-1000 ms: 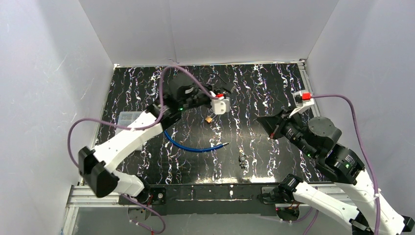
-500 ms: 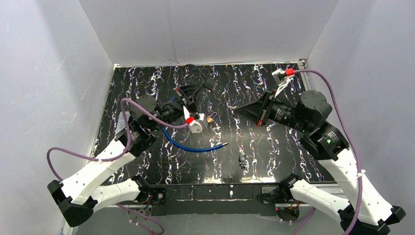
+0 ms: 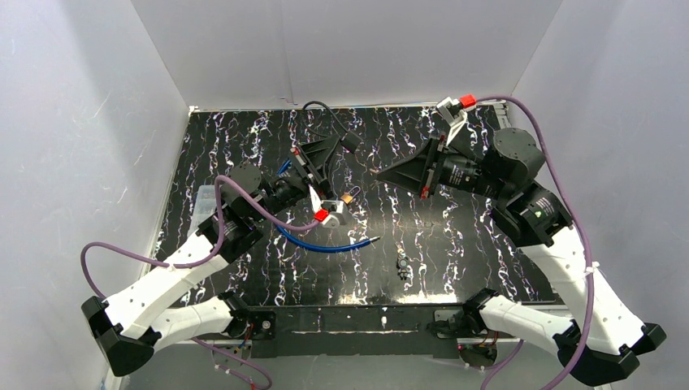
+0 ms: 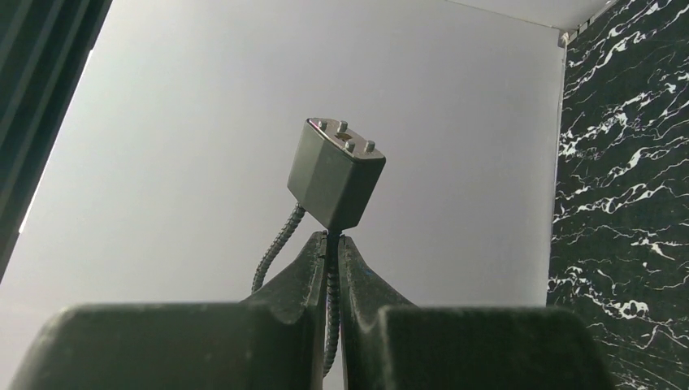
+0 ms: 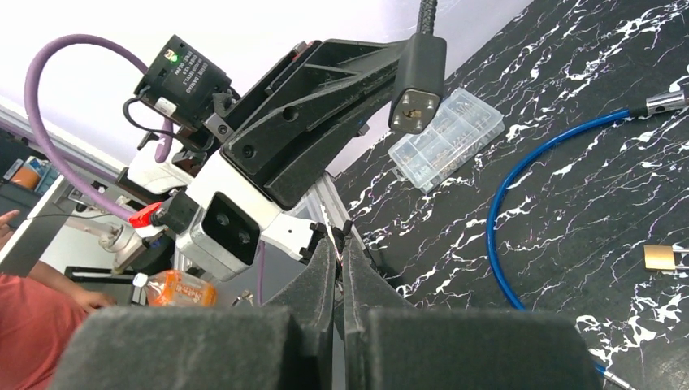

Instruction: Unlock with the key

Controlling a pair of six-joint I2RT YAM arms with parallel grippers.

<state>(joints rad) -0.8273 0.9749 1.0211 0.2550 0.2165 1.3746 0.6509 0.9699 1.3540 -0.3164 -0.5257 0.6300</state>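
One black lock [image 4: 335, 172], one blue cable [image 5: 494, 236], one brass padlock [image 5: 664, 257], one clear box [image 5: 447, 136], one small dark item [image 3: 401, 264].

Black cable lock [image 5: 417, 77] held aloft, blue cable [image 5: 493, 236], clear box [image 5: 445, 138]

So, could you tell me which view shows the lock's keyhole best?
Right wrist: the lock faces its brassy keyhole toward that camera. Left wrist shows only other sides; the top view, a small dark block.
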